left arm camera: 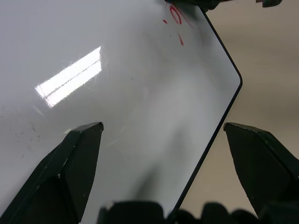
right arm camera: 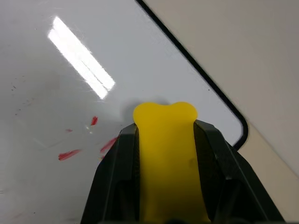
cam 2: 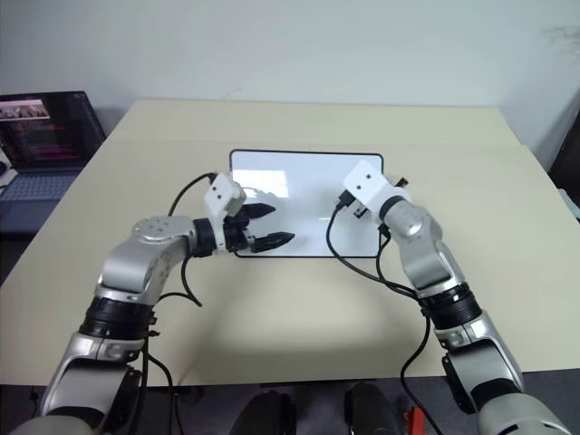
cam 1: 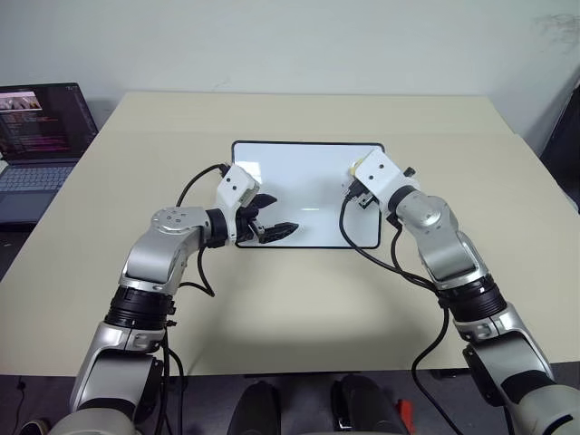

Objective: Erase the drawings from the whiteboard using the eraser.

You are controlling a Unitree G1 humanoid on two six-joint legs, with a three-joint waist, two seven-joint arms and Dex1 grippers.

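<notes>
The whiteboard lies flat in the middle of the table, black-framed and glossy. My right gripper is shut on the yellow eraser and hovers low over the board's right part, near its far right corner. Beside the eraser's tip, smeared remains of the red drawings mark the board. They also show in the left wrist view as red strokes close under the right gripper. My left gripper stands open over the board's near left edge with nothing between its fingers.
An open laptop sits on a lower surface off the tan table's far left corner. Black cables hang from both wrists, the right one's over the board's near edge. A pale wall stands behind the table.
</notes>
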